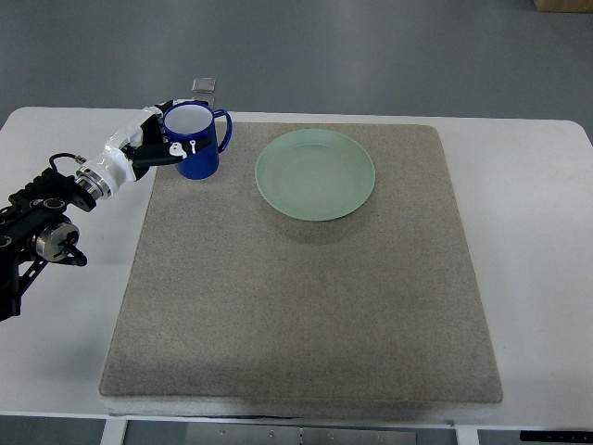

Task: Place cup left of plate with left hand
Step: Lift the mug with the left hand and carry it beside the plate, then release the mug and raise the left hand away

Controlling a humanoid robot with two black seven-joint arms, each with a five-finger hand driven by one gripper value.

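The left robot hand (159,139) wraps its fingers around the blue cup (195,141), which is held upright above the far left corner of the grey mat (296,306), left of the green plate (315,173) and apart from it. If the fingers drag on opening, the cup could tip or slide off the mat's edge onto the white worktop (537,232). The cup looks glossy and hard, cylindrical, white inside, its handle facing the plate. The plate is smooth, round and shallow; the mat is coarse and felt-like.
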